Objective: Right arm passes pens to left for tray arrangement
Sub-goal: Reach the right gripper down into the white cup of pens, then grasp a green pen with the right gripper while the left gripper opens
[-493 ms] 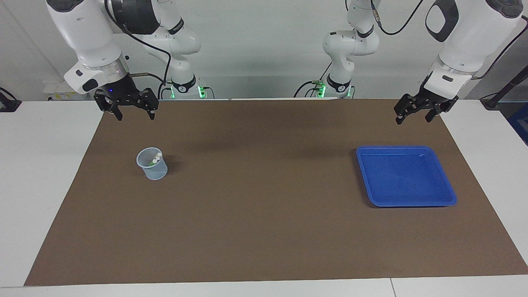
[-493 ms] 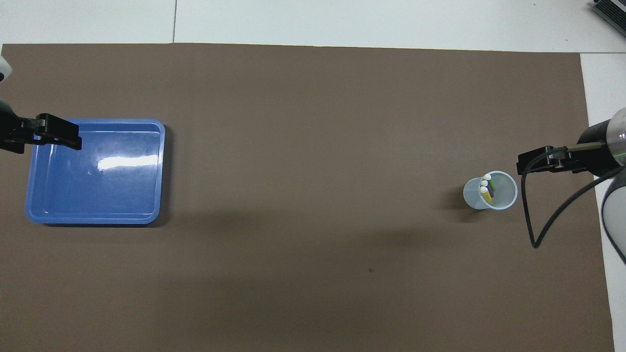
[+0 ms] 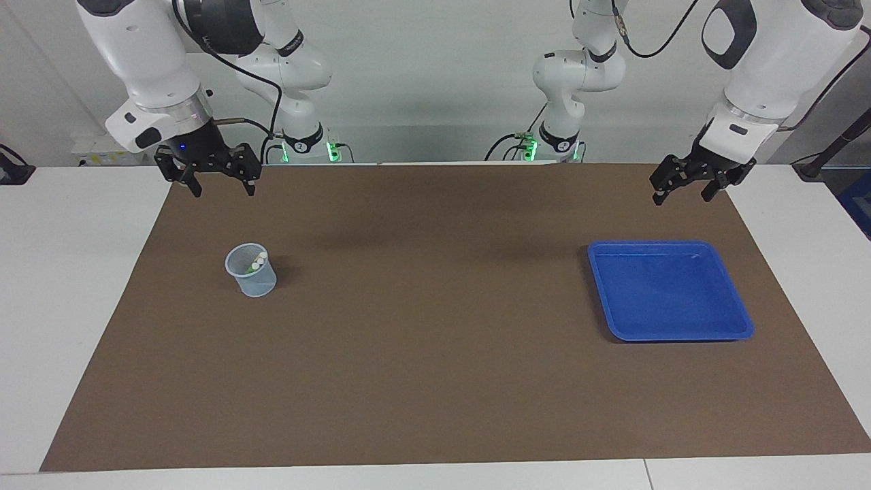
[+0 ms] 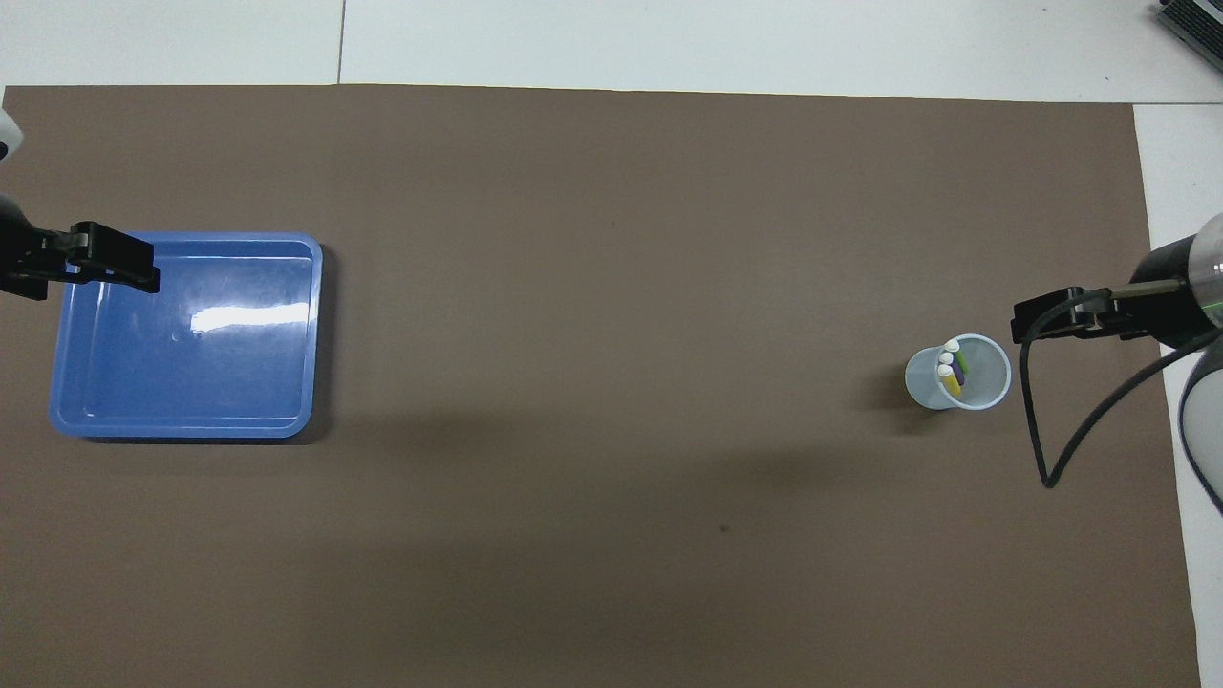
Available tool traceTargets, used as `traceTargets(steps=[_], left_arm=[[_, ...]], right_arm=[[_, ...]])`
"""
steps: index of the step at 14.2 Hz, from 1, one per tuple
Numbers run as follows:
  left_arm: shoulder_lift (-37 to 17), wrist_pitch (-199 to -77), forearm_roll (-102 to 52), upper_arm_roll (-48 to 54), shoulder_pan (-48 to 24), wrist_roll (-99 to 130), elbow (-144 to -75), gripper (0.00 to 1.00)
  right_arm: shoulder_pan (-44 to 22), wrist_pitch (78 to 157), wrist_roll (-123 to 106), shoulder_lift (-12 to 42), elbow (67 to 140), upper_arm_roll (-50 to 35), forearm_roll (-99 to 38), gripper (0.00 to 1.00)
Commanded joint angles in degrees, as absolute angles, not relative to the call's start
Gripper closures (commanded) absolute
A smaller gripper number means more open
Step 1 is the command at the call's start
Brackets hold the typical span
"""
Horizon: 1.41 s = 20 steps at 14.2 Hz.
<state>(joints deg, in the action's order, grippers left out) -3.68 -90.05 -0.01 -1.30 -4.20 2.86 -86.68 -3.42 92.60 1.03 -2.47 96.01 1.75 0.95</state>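
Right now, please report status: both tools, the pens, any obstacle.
Right tool open, empty, raised near the cup. Left tool open, empty, raised near the tray. Pens all in cup. Nothing in the way.

A big brown mat [image 3: 435, 381] covers most of the white table [image 3: 75, 286]. There's a little pale blue mesh cup [image 3: 253, 275] standing upright on it, toward the right arm's end.
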Motion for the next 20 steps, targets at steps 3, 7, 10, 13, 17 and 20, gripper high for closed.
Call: traceTargets(steps=[3, 7, 10, 13, 17, 20], left_arm=[[-3.6, -89.5, 0.6, -2.1, -5.1, 2.3, -85.9, 0.0], [-3.6, -89.6, 0.6, -2.1, -4.7, 2.3, -85.9, 0.0], [-3.6, -89.9, 0.5, -2.0, -4.4, 2.4, -85.9, 0.0], [-3.6, -90.3, 0.5, -2.0, -4.7, 2.9, -86.0, 0.0], [-3.3, -90.2, 0.5, -2.0, -4.2, 2.9, -86.4, 0.0], [-3.2, -90.4, 0.5, -2.0, -4.3, 3.2, -86.6, 0.0]], right_arm=[[-4.3, 91.8, 1.6, -3.5, 96.2, 1.4, -0.4, 0.0], [-4.6, 98.0, -1.7, -5.0, 102.4, 1.3, -0.2, 0.0], [-4.0, 105.3, -1.7, -5.0, 109.3, 1.3, -0.2, 0.0], [-3.5, 111.0, -1.8, -1.8, 111.5, 1.4, -0.2, 0.0], [-2.1, 116.1, -3.9, 4.0, 111.9, 1.4, -0.2, 0.0], [-1.1, 117.6, -3.5, 4.4, 113.9, 1.4, -0.3, 0.05]])
